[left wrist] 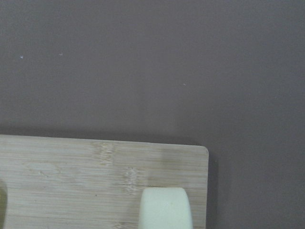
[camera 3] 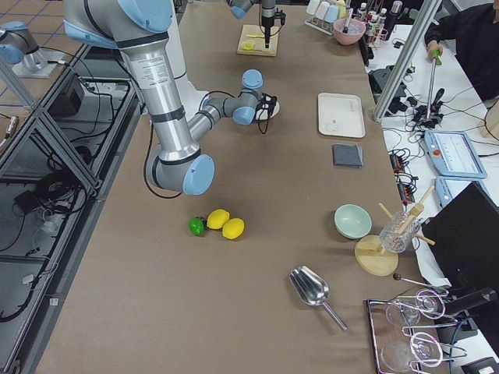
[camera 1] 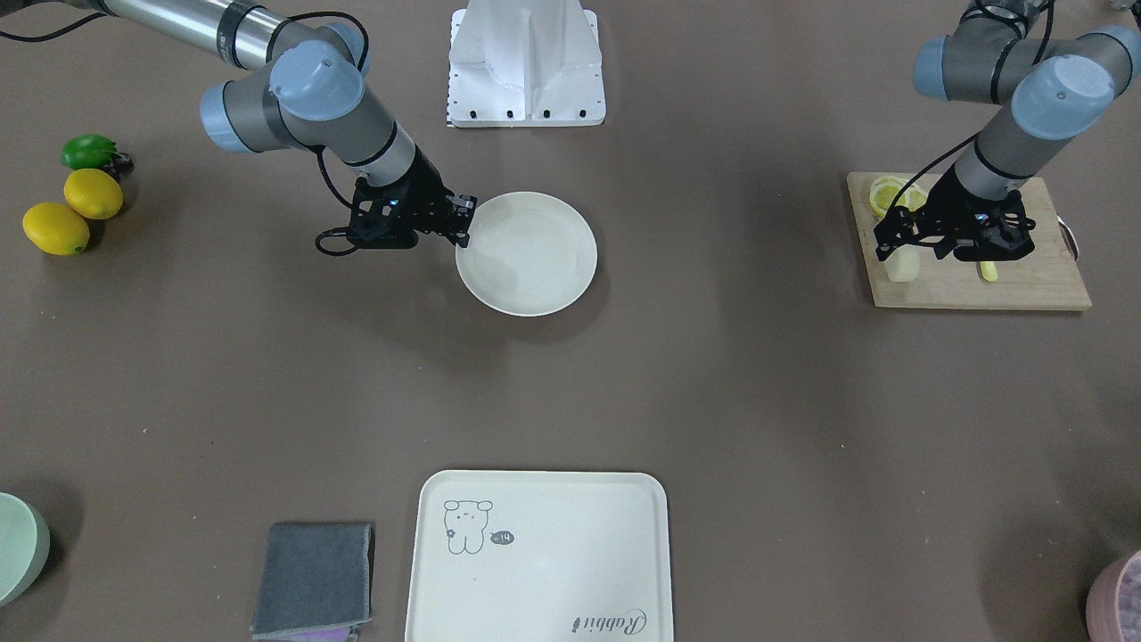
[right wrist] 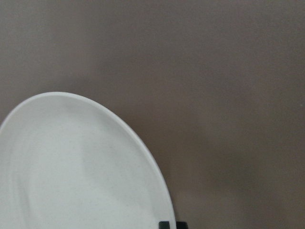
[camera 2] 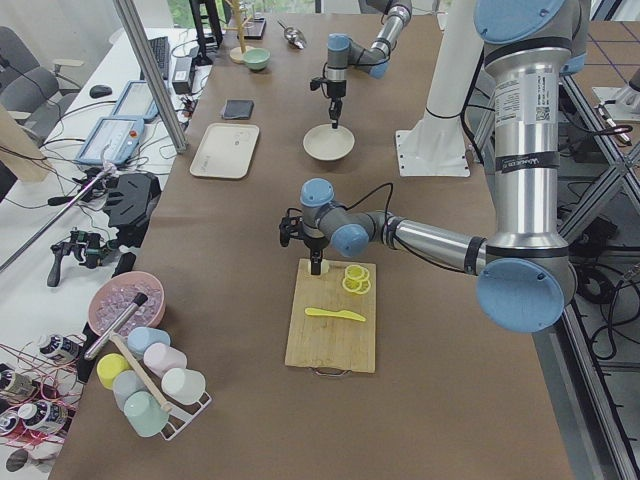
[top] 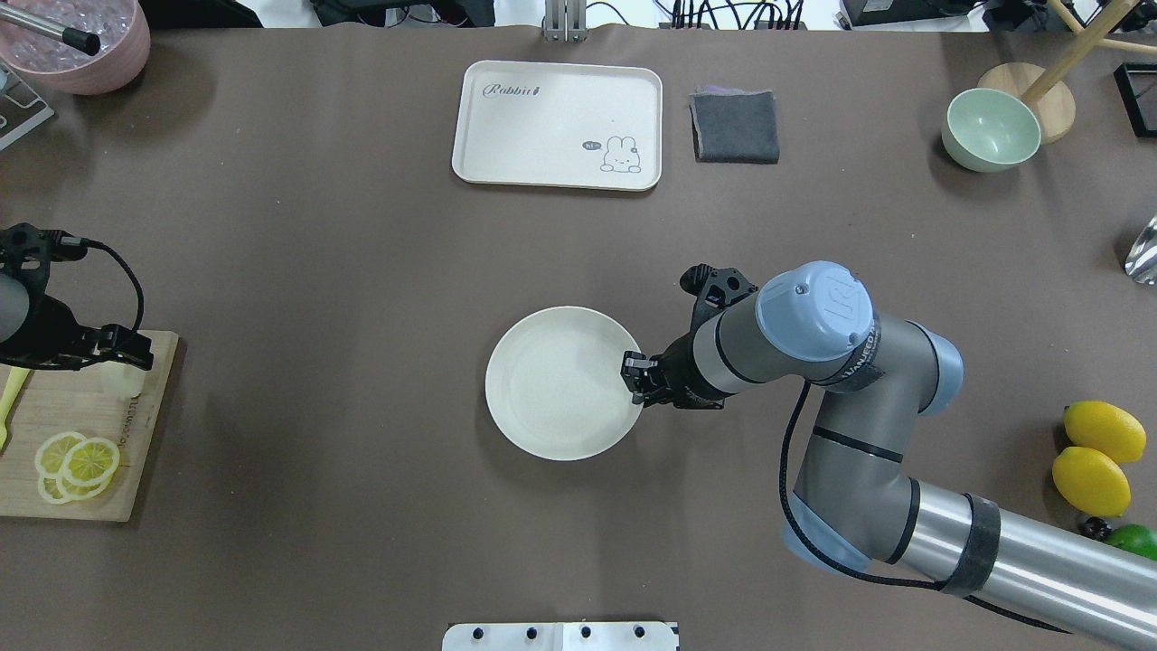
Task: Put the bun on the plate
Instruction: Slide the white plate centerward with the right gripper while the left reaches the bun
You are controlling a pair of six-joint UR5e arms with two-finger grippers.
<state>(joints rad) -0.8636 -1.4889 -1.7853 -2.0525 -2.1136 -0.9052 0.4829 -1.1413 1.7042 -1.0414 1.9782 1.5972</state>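
The bun (camera 1: 902,264) (left wrist: 166,209) stands upright at the corner of a wooden cutting board (camera 1: 1025,287). My left gripper (camera 1: 894,239) (top: 128,353) hangs open just above the bun; the left wrist view shows the bun's top and no fingers touching it. The round cream plate (camera 1: 526,254) (top: 560,384) lies near the table's middle with nothing on it. My right gripper (camera 1: 464,214) (top: 633,376) is at the plate's edge and looks shut on the rim; its dark fingertips (right wrist: 164,224) show on both sides of the rim in the right wrist view.
Lemon slices (camera 1: 891,192) and a yellow knife (camera 1: 988,270) share the board. A rabbit tray (camera 1: 535,553) and a grey cloth (camera 1: 314,580) lie on the operators' side. Two lemons (camera 1: 76,209) and a lime sit beyond my right arm, and the robot's base (camera 1: 526,62) is behind the plate.
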